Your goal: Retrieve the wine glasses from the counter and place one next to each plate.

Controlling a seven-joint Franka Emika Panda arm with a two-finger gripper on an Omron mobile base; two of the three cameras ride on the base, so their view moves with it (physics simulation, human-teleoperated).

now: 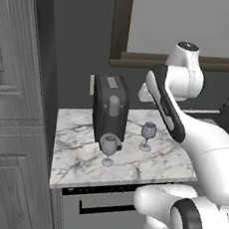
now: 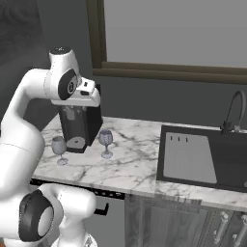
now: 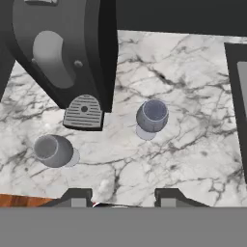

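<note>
Gripper (image 3: 123,198) spread, empty, high above counter (image 1: 166,164). 2 wine glasses (image 3: 152,116) upright beside coffee machine (image 1: 109,108). Risk: descent clips machine or tips thin-stemmed glass

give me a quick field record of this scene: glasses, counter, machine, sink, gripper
glasses: two wine glasses, left one near the counter's front edge, right one farther back, both upright on the counter, apart
counter: white-grey marble, black bar handle below
machine: dark coffee maker behind and between the glasses
sink: dark basin with faucet, to the right
gripper: above the counter, open, holding nothing
</note>
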